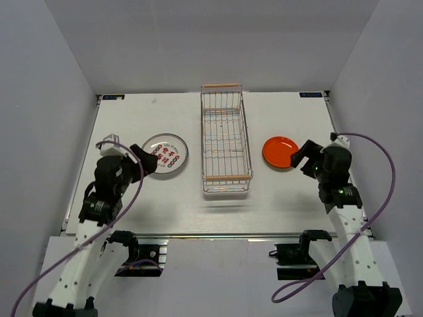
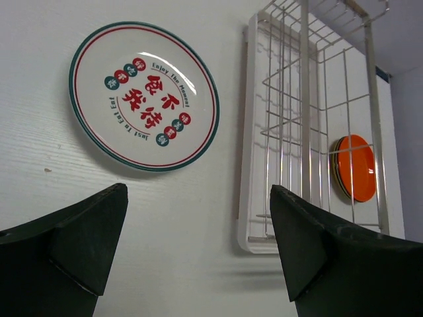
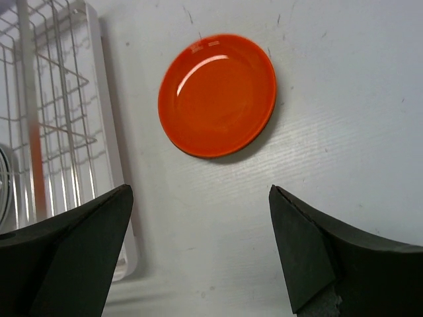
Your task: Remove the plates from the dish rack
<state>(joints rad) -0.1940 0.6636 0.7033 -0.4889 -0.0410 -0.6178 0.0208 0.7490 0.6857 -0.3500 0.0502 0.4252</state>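
While each holds nothing and stands wide open, the left gripper [image 2: 198, 198] has the white plate with red and teal marks [image 2: 144, 96] just ahead of it, flat on the surface [image 1: 284, 198], and the right gripper [image 3: 198, 195] has the orange-red plate [image 3: 217, 94] just ahead, also flat. The dish rack [image 1: 205, 142] sits inward of both and looks bare of plates. Unloading seems finished. The risk is that a low finger swinging forward clips a rim and skids that plate into the rack.
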